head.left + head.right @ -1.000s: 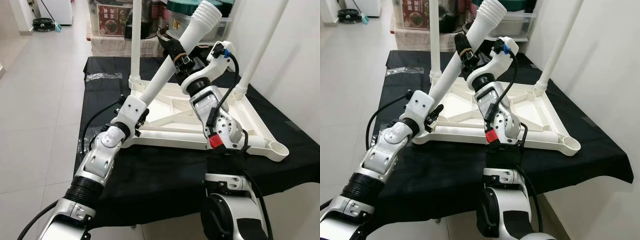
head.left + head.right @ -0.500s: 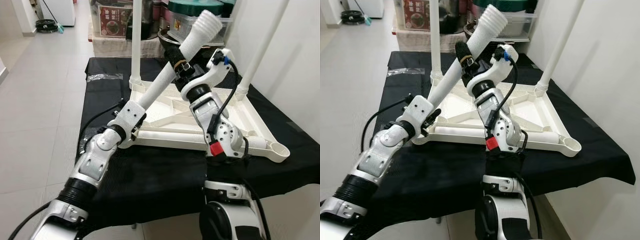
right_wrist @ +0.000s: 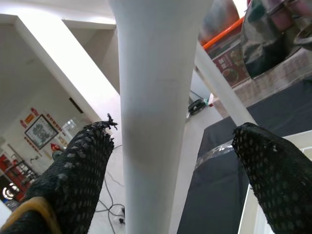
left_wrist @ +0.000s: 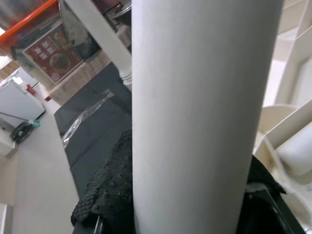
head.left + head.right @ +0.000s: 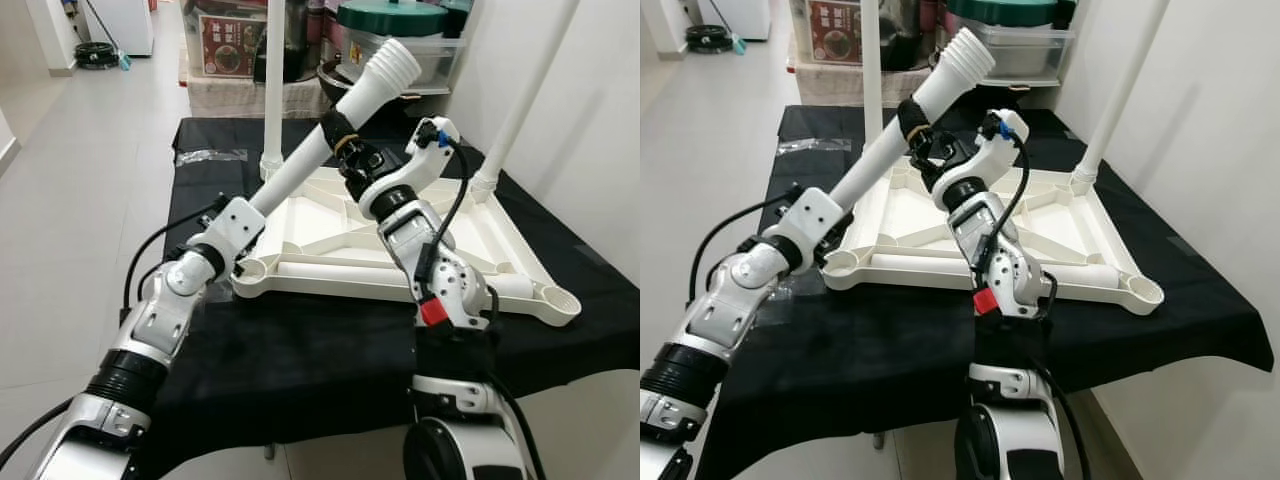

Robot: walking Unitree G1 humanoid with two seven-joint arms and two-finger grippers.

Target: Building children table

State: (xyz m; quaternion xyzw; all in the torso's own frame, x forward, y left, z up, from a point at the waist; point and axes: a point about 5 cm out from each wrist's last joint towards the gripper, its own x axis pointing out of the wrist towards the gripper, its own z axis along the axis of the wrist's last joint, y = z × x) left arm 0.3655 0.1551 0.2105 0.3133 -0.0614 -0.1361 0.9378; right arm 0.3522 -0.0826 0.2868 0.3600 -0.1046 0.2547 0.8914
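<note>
A white children's table top [image 5: 500, 235] lies upside down on a black cloth. Two white legs [image 5: 272, 90] [image 5: 520, 100] stand upright in its far corners. A third white leg [image 5: 300, 165] slants up to the right, ribbed end uppermost. My left gripper [image 5: 245, 215] is shut on its lower end, just above the front-left corner socket [image 5: 248, 268]. My right gripper [image 5: 342, 140] is open around the leg higher up, over the table top. In the left wrist view the leg [image 4: 195, 122] runs between the black pads. The front-right socket [image 5: 557, 297] holds nothing.
The black-clothed work table [image 5: 300, 340] ends close in front of me. Boxes and a green-lidded pot [image 5: 390, 20] crowd the far side. A white wall [image 5: 600, 120] runs on the right, tiled floor [image 5: 70, 200] on the left. Clear plastic wrap [image 5: 208, 155] lies on the cloth.
My left arm has carried the slanted leg to the left. Its lower end has gone from over the front rail to the front-left corner.
</note>
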